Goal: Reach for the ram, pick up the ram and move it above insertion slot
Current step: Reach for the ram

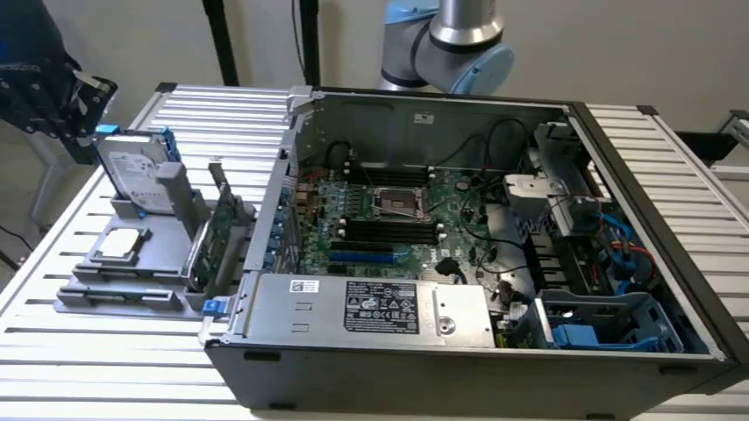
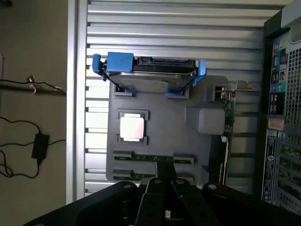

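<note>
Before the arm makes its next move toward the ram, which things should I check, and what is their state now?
1. The ram sits in the gray tray: ok.
2. The gripper holds nothing: ok.
3. The gripper is open for a grasp: not ok, shut.
4. The gripper is centred on the ram: cannot tell.
5. The computer case is open on top: ok.
6. The black memory slots look empty: ok.

Nothing could be read. A black label (image 1: 381, 309) with white print sat on the power supply (image 1: 459, 317), a white sticker (image 1: 302, 285) beside it, and pale stickers (image 2: 275, 124) on the case's rear panel (image 2: 282, 155), all illegibly small.
</note>
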Robot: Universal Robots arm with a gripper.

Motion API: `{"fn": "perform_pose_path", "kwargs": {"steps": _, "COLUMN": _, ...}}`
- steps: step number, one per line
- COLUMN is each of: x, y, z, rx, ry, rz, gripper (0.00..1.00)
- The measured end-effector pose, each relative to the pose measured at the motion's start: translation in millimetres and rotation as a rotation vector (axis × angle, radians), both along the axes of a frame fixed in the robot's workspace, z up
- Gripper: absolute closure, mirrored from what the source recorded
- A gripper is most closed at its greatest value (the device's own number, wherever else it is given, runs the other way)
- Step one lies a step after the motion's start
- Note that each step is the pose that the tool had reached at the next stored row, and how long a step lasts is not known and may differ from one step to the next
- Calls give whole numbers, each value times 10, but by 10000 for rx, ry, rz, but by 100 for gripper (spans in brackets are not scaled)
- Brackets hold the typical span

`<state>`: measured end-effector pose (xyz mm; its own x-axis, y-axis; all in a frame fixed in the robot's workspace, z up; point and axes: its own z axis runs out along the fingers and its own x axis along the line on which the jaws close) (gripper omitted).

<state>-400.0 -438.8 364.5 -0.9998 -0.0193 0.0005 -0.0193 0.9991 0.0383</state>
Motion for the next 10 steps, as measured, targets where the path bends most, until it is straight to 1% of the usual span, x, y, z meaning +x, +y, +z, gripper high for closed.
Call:
{"fn": "perform_pose_path", "kwargs": {"steps": 6, "x": 0, "y": -275, "z": -58, "rx": 0, "ry": -1, "rz": 9, "gripper": 89}}
{"fn": "perform_pose_path", "kwargs": {"steps": 8, "x": 0, "y": -355, "z": -83, "rx": -1, "ry": 0, "rz": 16, "gripper": 89}}
{"fn": "perform_pose_path", "kwargs": {"steps": 10, "x": 0, "y": -421, "z": -110, "rx": 0, "ry": -1, "rz": 32, "gripper": 89}}
